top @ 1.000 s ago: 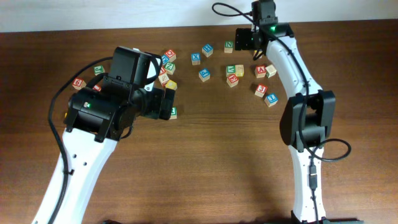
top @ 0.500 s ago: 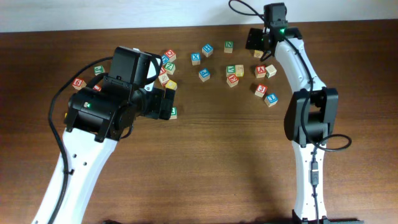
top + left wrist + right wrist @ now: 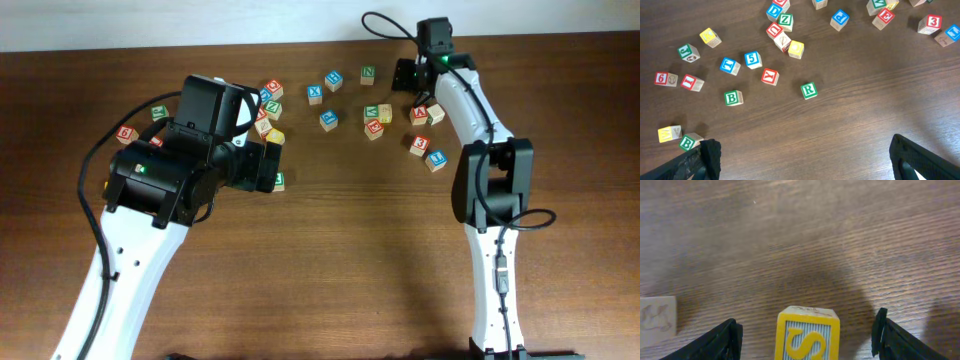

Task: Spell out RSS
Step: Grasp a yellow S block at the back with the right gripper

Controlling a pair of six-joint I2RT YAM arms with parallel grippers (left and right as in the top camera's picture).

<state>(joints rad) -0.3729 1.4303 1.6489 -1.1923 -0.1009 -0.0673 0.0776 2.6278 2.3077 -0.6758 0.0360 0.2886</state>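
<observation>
The right gripper (image 3: 806, 327), fingers spread wide, is straddling 1 yellow S cube (image 3: 807, 336), likely requiring descent and closure next.

1. The table (image 3: 865, 115) is dark brown wood with a fine streaked grain.
2. The S block (image 3: 807, 332) has a yellow frame and a yellow letter on thin blue-and-white stripes.
3. The R block (image 3: 809, 90) is white with a green frame and letter.
4. The Y block (image 3: 769, 76) is red on white, and the 5 block (image 3: 753, 59) is blue on white.
</observation>
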